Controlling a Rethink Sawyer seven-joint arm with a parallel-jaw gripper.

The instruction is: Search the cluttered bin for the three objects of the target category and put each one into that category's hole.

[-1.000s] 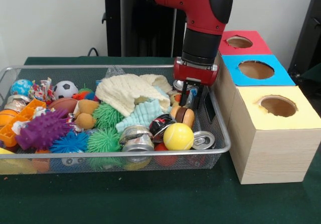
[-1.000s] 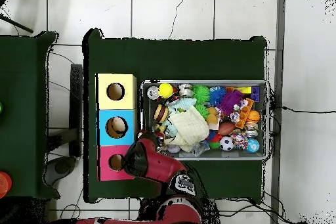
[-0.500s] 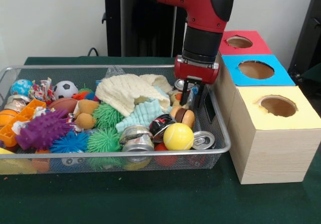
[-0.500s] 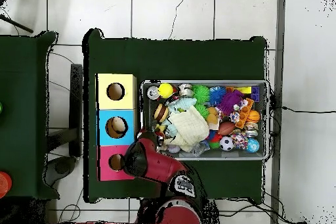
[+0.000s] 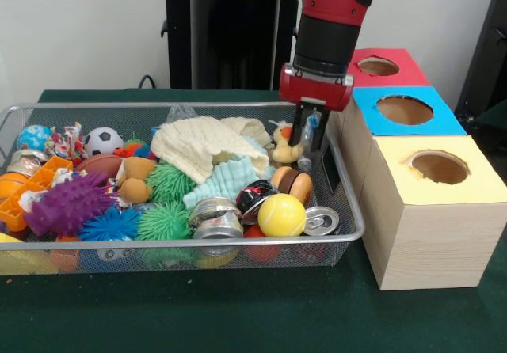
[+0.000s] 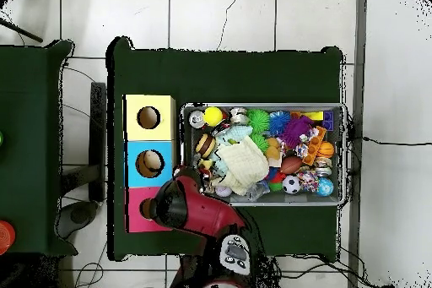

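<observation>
1. Gripper: hangs above the bin's right end, clear of the clutter. Jaws closed on a slim, pale bluish item, probably a small plastic bottle; identity not certain.
2. Item: held upright between the jaws, above the bin's right end.
3. Duck: lies in the bin just left of the gripper.
4. Cans: two or more crushed ones at the bin's front wall, a further one at its front right corner. Not picked.
5. Boxes: yellow, blue and red, in a row against the bin's right end, each with a hole on top. Seen from overhead, the blue hole shows something pale inside.
6. Step in hand: carry of a picked piece from bin to hole; pick judged done, drop not yet done.
7. Next move calls for: travel right, past the bin's rim, centring over the proper hole, then release. The proper hole is not evident; blue seems likely, given its contents.
8. Risk: slim piece may catch on the hole's edge if off-centre.
</observation>
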